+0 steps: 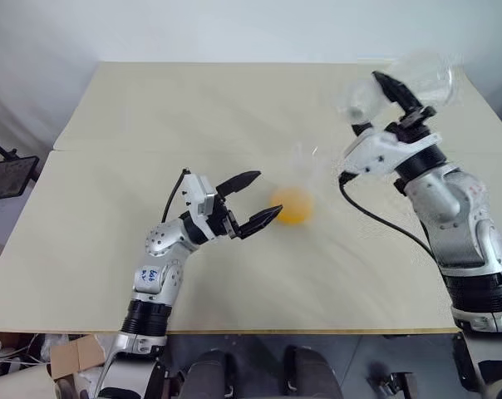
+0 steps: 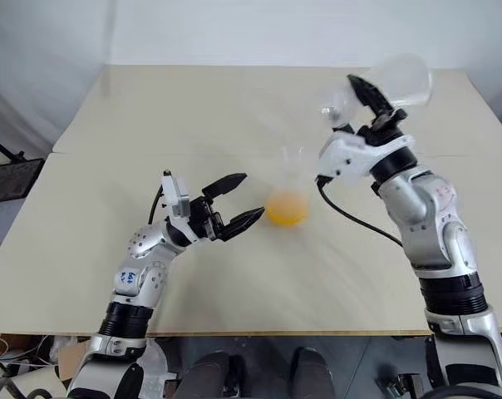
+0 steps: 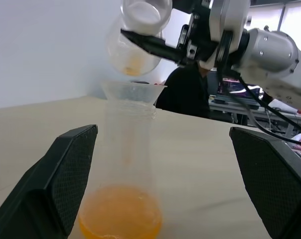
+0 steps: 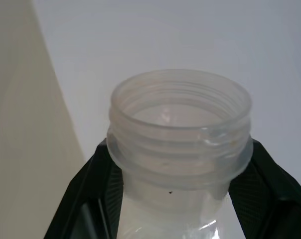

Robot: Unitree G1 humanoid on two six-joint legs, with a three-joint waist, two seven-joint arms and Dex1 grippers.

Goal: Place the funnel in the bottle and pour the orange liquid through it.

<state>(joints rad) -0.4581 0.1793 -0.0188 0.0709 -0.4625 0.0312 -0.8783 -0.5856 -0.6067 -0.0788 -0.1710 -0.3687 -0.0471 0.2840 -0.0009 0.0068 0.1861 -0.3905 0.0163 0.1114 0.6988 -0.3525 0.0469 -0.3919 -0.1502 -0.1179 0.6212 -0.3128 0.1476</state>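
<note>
The frosted bottle (image 2: 287, 184) stands upright on the table centre, with the orange liquid (image 2: 286, 209) pooled in its round base. The clear funnel (image 3: 133, 92) sits in its neck. My left gripper (image 2: 253, 195) is open just left of the bottle, and its fingers (image 3: 66, 174) flank the bottle without touching it. My right gripper (image 2: 361, 90) is raised above and to the right of the bottle, shut on a clear threaded container (image 2: 394, 79). That container (image 3: 135, 45) is tilted beyond the funnel, with only an orange trace inside. Both black fingers (image 4: 90, 199) clamp below its threaded neck (image 4: 180, 124).
The beige table (image 1: 151, 125) has a seam running across it. A black stand (image 1: 6, 174) sits off its left edge, and a cardboard box (image 1: 72, 356) lies on the floor below. A person in dark clothes (image 3: 185, 94) is behind the table.
</note>
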